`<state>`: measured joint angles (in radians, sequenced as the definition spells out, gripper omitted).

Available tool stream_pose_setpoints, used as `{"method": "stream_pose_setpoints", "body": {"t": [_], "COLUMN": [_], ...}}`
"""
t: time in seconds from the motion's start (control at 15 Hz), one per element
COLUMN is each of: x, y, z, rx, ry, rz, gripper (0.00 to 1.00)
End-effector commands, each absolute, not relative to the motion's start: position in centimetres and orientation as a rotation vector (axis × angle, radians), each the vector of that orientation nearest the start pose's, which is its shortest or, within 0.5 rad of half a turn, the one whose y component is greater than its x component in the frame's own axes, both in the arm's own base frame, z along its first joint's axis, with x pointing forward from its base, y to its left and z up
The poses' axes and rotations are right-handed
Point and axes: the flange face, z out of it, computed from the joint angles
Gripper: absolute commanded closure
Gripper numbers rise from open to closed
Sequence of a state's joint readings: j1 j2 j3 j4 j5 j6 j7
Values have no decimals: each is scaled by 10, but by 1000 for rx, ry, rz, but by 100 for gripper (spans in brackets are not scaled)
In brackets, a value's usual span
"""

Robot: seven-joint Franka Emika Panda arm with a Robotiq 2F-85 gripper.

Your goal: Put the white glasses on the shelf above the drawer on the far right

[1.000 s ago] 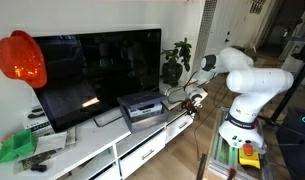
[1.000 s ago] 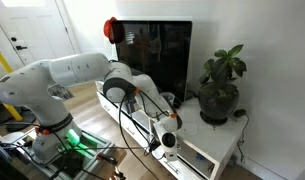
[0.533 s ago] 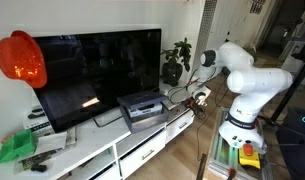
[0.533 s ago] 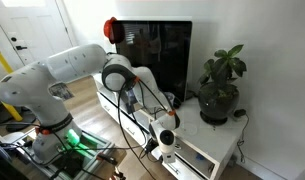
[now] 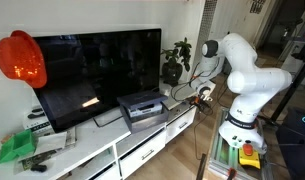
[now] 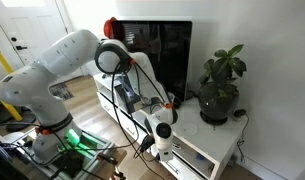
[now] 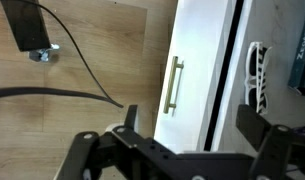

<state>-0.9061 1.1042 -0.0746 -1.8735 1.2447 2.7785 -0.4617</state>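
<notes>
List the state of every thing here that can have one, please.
gripper: open, holding nothing.
white glasses: lying free on the shelf by the drawer, not gripped.
drawer: shut.
television: screen dark.
potted plant: upright.

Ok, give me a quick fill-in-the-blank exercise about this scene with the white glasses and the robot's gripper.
1. In the wrist view the white plastic glasses lie untouched, and the black gripper stands ____ and empty.
2. The round red hat sits at a top corner of the flat black ____.
3. The white drawer front carries a slim metal ____.
4. The brown floor is made of ____.
Missing words: open; television; handle; wood.
</notes>
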Motion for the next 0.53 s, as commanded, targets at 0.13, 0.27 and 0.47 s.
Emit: {"method": "stream_pose_setpoints", "body": {"t": [0.13, 0.27, 0.47], "x": [209, 200, 187], "y": [-430, -427, -424], "z": [-18, 2, 30], "rx": [-2027, -2081, -2149], "ry": [2148, 2141, 2152], "rz": [-37, -6, 71], "gripper": [0, 0, 0]}}
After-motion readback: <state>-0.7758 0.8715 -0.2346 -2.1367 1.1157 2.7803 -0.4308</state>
